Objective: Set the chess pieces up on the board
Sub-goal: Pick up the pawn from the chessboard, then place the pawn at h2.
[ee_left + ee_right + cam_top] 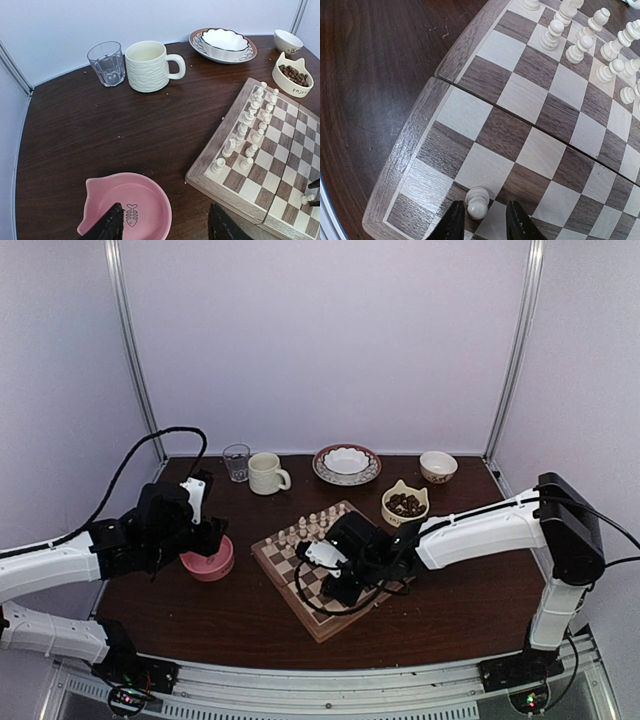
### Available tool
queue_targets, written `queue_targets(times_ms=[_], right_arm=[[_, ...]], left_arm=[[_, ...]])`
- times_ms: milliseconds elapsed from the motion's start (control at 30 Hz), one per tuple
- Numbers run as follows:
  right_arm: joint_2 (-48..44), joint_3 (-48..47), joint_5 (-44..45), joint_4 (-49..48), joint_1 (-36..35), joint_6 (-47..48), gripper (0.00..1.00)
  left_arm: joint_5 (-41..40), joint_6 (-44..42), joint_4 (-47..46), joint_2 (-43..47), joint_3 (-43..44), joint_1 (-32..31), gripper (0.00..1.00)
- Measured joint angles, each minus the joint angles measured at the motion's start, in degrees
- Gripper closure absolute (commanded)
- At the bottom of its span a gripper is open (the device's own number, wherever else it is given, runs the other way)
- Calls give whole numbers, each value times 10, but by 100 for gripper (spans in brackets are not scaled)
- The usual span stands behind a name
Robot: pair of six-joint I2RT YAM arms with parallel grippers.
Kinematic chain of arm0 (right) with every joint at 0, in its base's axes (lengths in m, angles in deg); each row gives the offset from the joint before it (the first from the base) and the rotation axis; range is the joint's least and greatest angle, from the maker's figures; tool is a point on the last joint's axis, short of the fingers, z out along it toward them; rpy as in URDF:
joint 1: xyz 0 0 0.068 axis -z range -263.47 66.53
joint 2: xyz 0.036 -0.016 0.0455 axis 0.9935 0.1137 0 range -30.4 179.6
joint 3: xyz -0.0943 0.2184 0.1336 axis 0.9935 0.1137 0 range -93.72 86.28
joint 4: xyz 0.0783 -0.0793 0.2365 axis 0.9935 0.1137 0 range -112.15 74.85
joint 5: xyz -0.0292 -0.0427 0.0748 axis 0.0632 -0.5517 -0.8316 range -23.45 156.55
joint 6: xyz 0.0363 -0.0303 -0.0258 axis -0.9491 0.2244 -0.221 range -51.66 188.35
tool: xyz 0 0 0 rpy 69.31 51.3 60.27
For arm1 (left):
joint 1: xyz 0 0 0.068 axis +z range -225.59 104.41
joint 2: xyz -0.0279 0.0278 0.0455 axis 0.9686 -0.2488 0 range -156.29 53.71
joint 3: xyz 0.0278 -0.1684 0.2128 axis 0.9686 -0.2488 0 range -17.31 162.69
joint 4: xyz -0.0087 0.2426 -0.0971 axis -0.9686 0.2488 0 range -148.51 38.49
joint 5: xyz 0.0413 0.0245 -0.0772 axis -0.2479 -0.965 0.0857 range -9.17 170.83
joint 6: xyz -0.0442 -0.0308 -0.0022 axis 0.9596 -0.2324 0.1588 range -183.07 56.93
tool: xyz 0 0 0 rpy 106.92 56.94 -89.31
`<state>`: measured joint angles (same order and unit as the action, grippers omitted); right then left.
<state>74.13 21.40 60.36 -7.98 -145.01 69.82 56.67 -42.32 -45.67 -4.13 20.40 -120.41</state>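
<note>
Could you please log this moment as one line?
right gripper: jaws open, astride pawn near board corner | left gripper: open, empty, above pink cat-shaped bowl

Even, diffuse illumination is reflected from the pale enclosure walls (330, 340), tinted faintly violet in the overhead view. A soft sheen is seen on the dark worktop (365, 75). The board (410, 150) edges are bowed by wide-angle distortion in both wrist views; little blur is noted.
</note>
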Motion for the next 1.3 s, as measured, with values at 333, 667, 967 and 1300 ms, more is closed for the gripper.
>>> queue_targets(times_ms=[333, 667, 967, 1300], right_arm=[[6, -13, 2, 4, -1, 2, 86], [9, -45, -8, 12, -1, -4, 87], [76, -156, -5, 24, -1, -8, 87], [172, -274, 23, 54, -1, -8, 86]], left_arm=[[5, -3, 1, -15, 0, 2, 42], [1, -3, 1, -13, 0, 2, 43], [-18, 6, 7, 1, 0, 2, 44], [-19, 19, 8, 9, -6, 2, 44]])
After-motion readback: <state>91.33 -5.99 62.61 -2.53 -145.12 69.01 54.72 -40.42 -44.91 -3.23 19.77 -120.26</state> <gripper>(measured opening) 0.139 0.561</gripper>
